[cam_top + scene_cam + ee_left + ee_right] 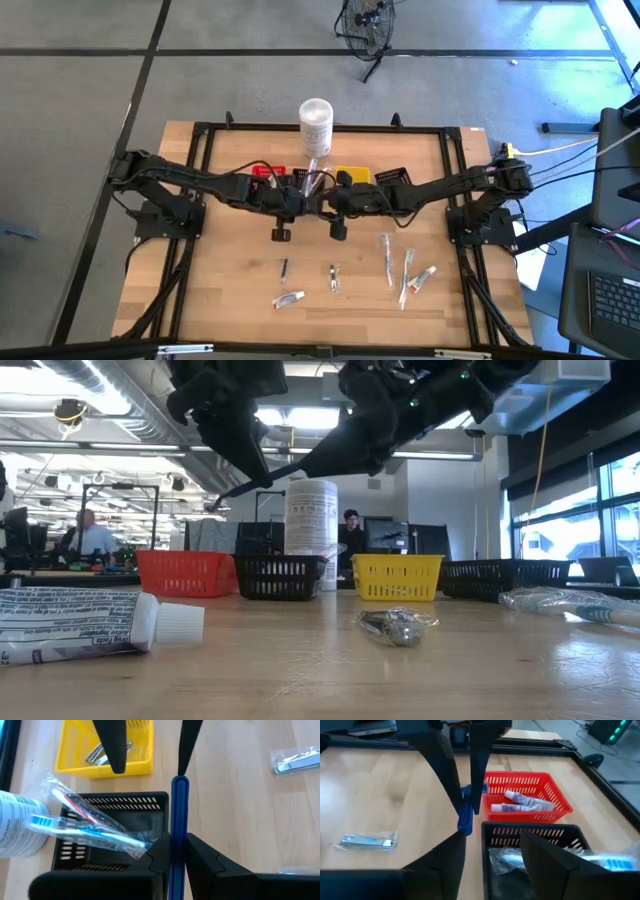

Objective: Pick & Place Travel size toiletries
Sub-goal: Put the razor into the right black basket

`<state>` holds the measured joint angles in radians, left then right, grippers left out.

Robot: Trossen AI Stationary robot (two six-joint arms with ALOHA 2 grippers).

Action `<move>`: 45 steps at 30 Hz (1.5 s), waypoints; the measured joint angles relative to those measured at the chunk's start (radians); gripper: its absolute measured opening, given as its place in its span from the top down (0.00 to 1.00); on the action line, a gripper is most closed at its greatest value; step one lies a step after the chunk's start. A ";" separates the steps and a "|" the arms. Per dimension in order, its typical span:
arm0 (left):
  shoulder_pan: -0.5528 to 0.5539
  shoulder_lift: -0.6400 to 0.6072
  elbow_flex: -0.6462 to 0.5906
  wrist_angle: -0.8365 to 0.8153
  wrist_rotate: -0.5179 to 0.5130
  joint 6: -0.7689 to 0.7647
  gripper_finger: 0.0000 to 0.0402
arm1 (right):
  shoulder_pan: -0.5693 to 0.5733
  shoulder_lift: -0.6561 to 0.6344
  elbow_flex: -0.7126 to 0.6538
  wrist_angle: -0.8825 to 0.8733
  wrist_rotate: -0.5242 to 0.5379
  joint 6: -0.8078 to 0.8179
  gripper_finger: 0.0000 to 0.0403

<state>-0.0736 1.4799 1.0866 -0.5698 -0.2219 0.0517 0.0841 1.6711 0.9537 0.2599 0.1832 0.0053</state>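
Left claw (170,852) seemingly clamped on blue razor (179,820), above black basket (115,802).

no print can be read: the tall white container (311,515) carries dark lines too small to make out, and the lettering on the near toothpaste tube (75,625) is likewise illegible.
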 joint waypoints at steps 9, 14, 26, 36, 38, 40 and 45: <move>0.017 0.000 0.002 0.034 -0.011 -0.001 0.90 | 0.001 0.011 0.012 -0.005 -0.004 -0.027 0.47; 0.018 0.000 0.001 0.036 -0.016 0.004 0.90 | 0.001 0.011 0.012 -0.004 -0.004 -0.038 0.52; 0.017 0.000 0.001 0.077 -0.019 -0.004 0.90 | -0.005 0.011 0.012 0.028 -0.046 -0.045 0.62; 0.017 0.000 0.001 0.080 -0.019 -0.005 0.90 | -0.008 0.011 0.012 0.032 -0.046 -0.047 0.79; 0.017 0.000 0.001 0.080 -0.019 -0.005 0.90 | -0.008 0.011 0.012 0.033 -0.047 -0.047 0.82; 0.017 0.000 0.001 0.080 -0.019 -0.004 0.90 | -0.010 0.011 0.012 0.033 -0.056 -0.046 0.85; 0.017 0.000 0.001 0.080 -0.018 -0.002 0.90 | -0.012 0.011 0.012 0.028 -0.068 -0.016 0.89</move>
<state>-0.0570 1.4799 1.0874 -0.4900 -0.2398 0.0495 0.0719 1.6825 0.9661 0.2884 0.1154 -0.0106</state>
